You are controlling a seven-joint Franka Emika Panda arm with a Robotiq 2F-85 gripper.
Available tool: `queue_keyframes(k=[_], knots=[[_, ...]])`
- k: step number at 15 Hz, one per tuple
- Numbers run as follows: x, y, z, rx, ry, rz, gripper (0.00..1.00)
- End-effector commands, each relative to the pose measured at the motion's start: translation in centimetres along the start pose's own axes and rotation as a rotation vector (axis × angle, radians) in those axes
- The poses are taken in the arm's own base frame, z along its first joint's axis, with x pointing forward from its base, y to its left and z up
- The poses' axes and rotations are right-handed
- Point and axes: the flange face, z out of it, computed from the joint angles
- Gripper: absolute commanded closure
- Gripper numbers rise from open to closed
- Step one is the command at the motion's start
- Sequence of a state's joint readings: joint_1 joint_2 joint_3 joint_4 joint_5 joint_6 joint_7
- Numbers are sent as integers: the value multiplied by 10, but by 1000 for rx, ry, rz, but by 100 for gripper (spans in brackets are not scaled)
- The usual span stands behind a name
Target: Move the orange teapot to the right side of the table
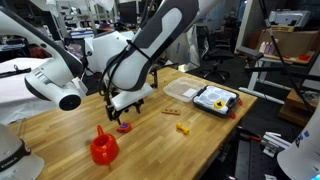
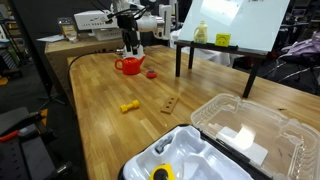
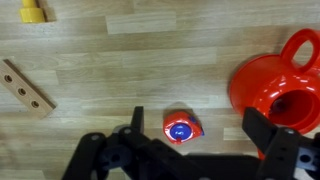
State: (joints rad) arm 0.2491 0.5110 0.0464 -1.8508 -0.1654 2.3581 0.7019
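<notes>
The orange teapot stands on the wooden table, near its edge. It also shows in the second exterior view and at the right edge of the wrist view. My gripper hangs well above the table beside the teapot, apart from it. In the wrist view the gripper is open. A tiny red-and-purple block lies on the table between its fingers, and the right finger is next to the teapot's body.
A small yellow piece and a wooden strip with holes lie on the table. A tray with black parts sits at one corner. A black-legged stand with a white board and a clear container also stand there.
</notes>
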Motion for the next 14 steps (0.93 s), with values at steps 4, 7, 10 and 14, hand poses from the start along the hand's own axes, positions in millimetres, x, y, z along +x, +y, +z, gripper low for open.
queue_keyframes(k=[4,7,10,14], knots=[[9,-18,-6,95,0,49,0],[7,-45,-5,130,-12,29,0],[3,-69,6,145,-31,-1,0],[-1,-89,22,145,-49,-41,0]])
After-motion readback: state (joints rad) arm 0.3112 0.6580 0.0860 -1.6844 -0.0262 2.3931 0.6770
